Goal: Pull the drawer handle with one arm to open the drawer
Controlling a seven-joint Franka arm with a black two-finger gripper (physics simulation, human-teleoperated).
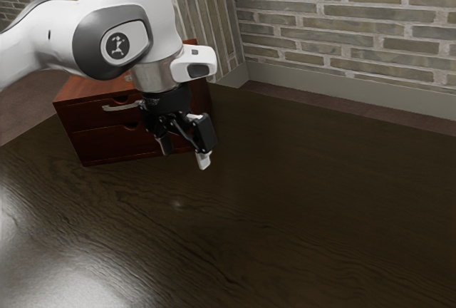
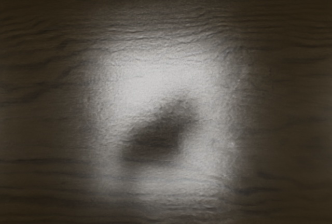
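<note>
A dark wooden table (image 1: 320,201) spreads across the exterior view, with a brick wall (image 1: 342,16) behind it. The white Franka arm (image 1: 43,37) comes in from the exterior view's upper left. Its broad forearm slopes toward the right and ends at a grey-capped joint. Below that joint the wrist turns down, so the hand points at the tabletop with a slight tilt toward the exterior view's right.

A small reddish-brown drawer cabinet (image 1: 78,98) stands on the table at the exterior view's left, partly hidden behind the wrist. Its upper drawer (image 1: 89,115) looks level with the front below it. The silver drawer handle (image 1: 117,106) lies across this front, to the left of the hand.

The black gripper (image 1: 184,152) hangs above the table in front of the cabinet's right edge, lower than the handle and clear of it. Its fingers (image 1: 204,158) stand well apart, one of them white-tipped, and there is nothing between them.

In the wrist view the table (image 2: 41,27) lies directly under the hand. A pale patch of glare (image 2: 155,73) sits on the wood grain, with a dark shadow (image 2: 155,138) inside it.
</note>
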